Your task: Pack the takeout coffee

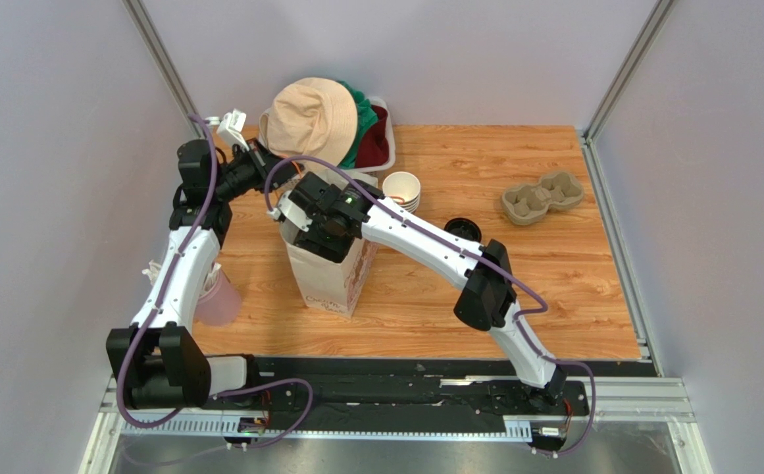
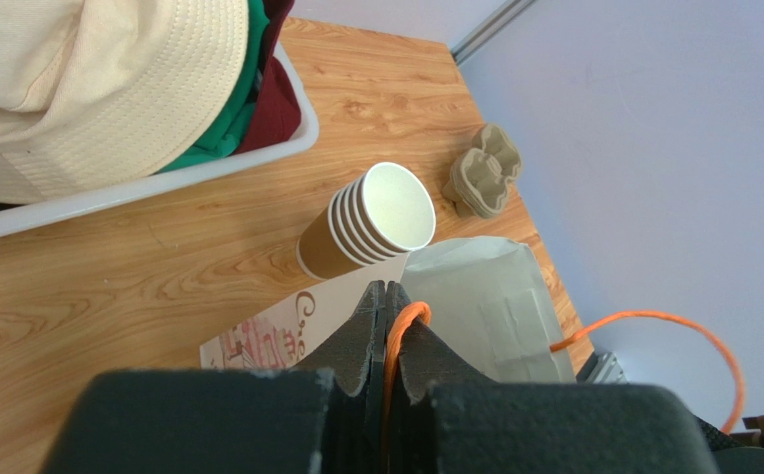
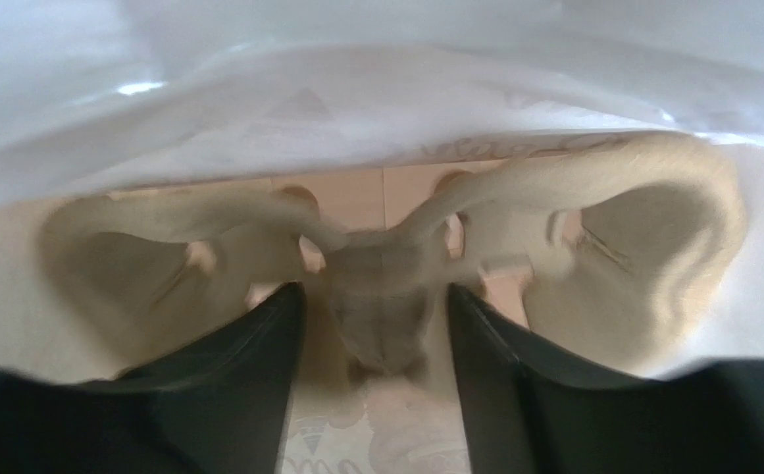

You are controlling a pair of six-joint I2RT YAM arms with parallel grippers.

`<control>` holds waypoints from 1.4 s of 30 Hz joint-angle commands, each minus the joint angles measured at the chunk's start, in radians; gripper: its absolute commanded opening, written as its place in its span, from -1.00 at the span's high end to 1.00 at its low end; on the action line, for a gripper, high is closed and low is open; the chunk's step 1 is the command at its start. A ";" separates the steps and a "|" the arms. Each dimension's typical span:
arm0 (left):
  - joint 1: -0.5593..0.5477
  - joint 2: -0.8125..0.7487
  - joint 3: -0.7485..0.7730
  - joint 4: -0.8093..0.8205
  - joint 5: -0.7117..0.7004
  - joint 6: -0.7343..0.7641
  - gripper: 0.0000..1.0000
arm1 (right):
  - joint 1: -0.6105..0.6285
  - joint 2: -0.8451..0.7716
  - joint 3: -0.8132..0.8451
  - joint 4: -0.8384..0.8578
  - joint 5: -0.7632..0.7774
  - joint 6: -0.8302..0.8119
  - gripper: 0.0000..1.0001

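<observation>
No lidded kraft-brown coffee cup shows in any view. A white printed paper bag (image 1: 334, 276) stands open at the table's middle left. My left gripper (image 2: 386, 292) is shut on the bag's orange cord handle (image 2: 407, 318) and holds it up at the bag's far left (image 1: 257, 166). My right gripper (image 3: 376, 301) is down inside the bag (image 1: 324, 229). Its jaws stand apart on either side of the middle ridge of a pulp cup carrier (image 3: 653, 247) lying in the bag's bottom. A small gap shows on each side of the ridge.
A stack of lidless kraft cups (image 1: 402, 190) stands behind the bag and also shows in the left wrist view (image 2: 371, 222). Black lids (image 1: 463, 229) lie to its right. A second pulp carrier (image 1: 542, 197) sits at the far right. A white bin (image 1: 381, 148) of hats is at the back. A pink cup (image 1: 220, 298) stands at the left.
</observation>
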 commanded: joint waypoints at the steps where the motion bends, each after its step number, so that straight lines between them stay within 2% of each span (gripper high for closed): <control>1: 0.010 -0.005 0.002 0.051 0.005 0.000 1.00 | 0.003 -0.035 -0.017 -0.037 -0.008 -0.021 -0.45; 6: 0.008 0.001 0.003 0.049 0.008 0.000 1.00 | 0.007 -0.065 -0.004 -0.034 -0.026 -0.024 -0.84; 7: 0.007 -0.001 0.004 0.049 0.011 -0.001 1.00 | 0.007 -0.068 -0.001 -0.034 -0.028 -0.026 -0.86; 18: 0.007 0.001 0.002 0.048 0.016 0.000 1.00 | 0.009 -0.177 0.016 0.020 -0.057 -0.027 -0.90; 29: 0.007 0.002 0.023 0.020 0.031 0.019 1.00 | 0.007 -0.350 0.045 0.121 0.005 -0.061 -0.98; 35: 0.007 0.010 0.042 -0.006 0.038 0.042 0.77 | 0.004 -0.458 0.045 0.107 0.025 -0.146 -0.98; 38: 0.007 0.011 0.060 -0.010 0.042 0.048 0.69 | 0.004 -0.525 0.014 0.077 -0.035 -0.184 -0.98; 42: 0.007 0.013 0.089 -0.061 0.051 0.060 0.67 | -0.010 -0.630 -0.134 0.086 -0.106 -0.210 -0.98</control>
